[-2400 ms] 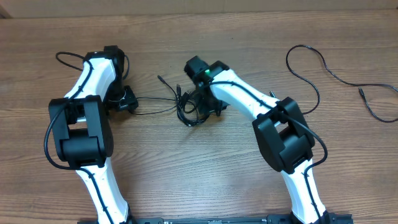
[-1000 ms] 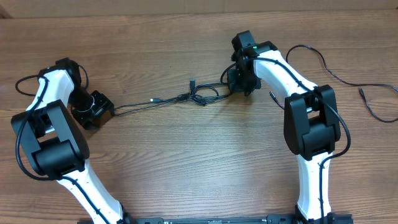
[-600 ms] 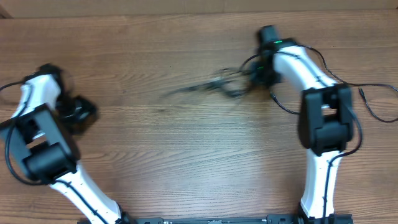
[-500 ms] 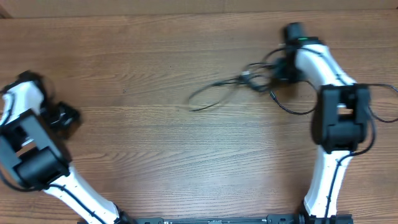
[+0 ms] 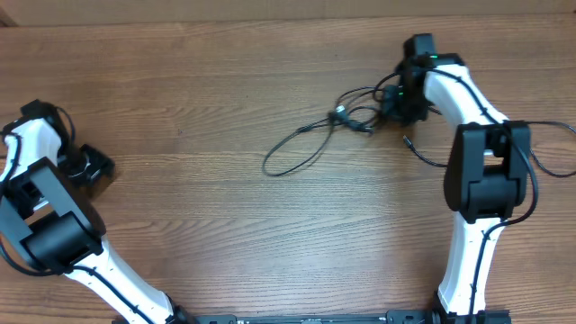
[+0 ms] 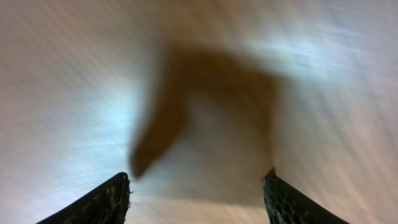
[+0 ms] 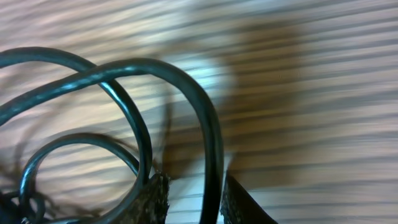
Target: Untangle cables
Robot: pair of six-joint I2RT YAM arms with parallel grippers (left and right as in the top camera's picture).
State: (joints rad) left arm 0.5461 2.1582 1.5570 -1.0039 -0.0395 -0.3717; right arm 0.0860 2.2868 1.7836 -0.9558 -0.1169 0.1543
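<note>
From the overhead cam the cables (image 5: 349,112) lie as a small knot on the table (image 5: 225,243), in the upper right part. One long strand curves away to the left in an open loop, and the other side of the knot reaches the right gripper (image 5: 396,97). The left gripper (image 5: 88,167) is at the far left edge, well apart from every cord. The overhead does not show the jaws of either arm – for this the wrist cams are needed. The left wrist cam shows its two fingers (image 6: 102,200) wide apart with nothing between them, only wood and a shadow, all very blurred. The right wrist cam shows jaws with only a narrow gap. One strand passes down between them and lies against one finger, w/ a pale slit on its other side, so I cannot tell if it is squeezed or only resting there. More loops curve at the left of this view, cut off by the edge. In the overhead a loose cord (image 5: 549,126) runs from beside the right arm to the frame edge – partly hidden by the arm, its end visible just left of the arm.
</note>
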